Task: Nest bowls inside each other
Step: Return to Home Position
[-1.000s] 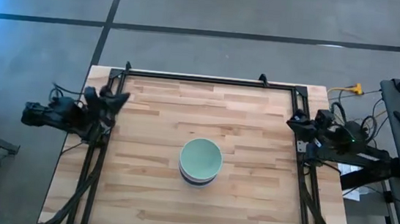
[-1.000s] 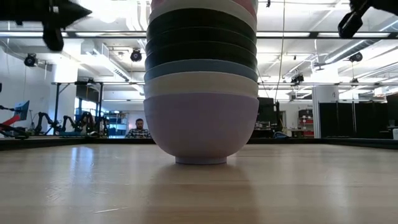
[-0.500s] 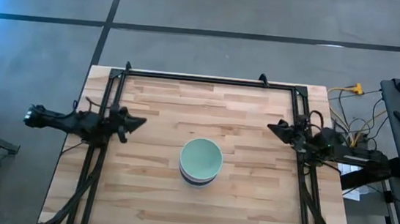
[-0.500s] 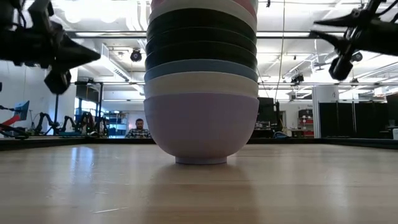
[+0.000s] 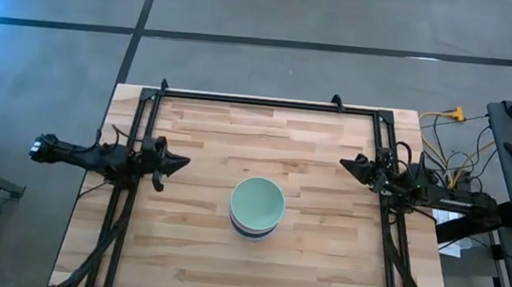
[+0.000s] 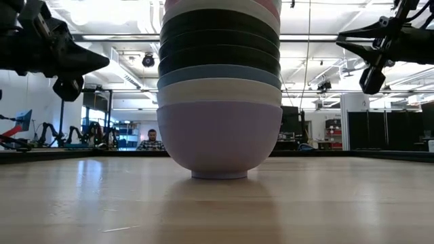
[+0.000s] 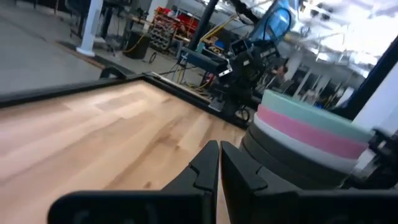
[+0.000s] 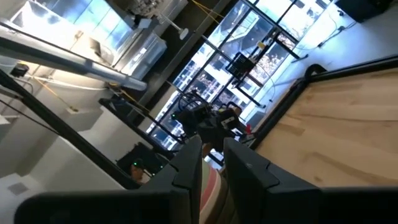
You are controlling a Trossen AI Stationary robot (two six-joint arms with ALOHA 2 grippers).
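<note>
1. Bowls stand as one nested stack (image 5: 256,207) on the tabletop (image 5: 189,250), a little toward 6 o'clock from its middle. The high view shows no bowl lying loose on the wood.
2. The left arm (image 5: 85,153) reaches in from 9 o'clock and the right arm (image 5: 440,191) from 3 o'clock. A second ago both were tucked against the frame rails. They have since unfolded and now lie straighter, pointing inward, yet well apart from the stack.
3. The stack has not shifted in that time. In the low view a lavender bowl (image 6: 219,139) forms the base, with white, blue and black ones above it. From overhead a mint green bowl (image 5: 257,201) sits on top.
4. The left pincer (image 5: 182,163) has its fingers (image 7: 205,171) pressed together and holds nothing. The right pincer (image 5: 346,162) has its fingers (image 8: 189,165) a narrow slot apart, also empty.
5. Judging from this, the nesting looks finished, and the arms' shift reads as settling into a rest pose rather than reaching for another bowl.
</note>
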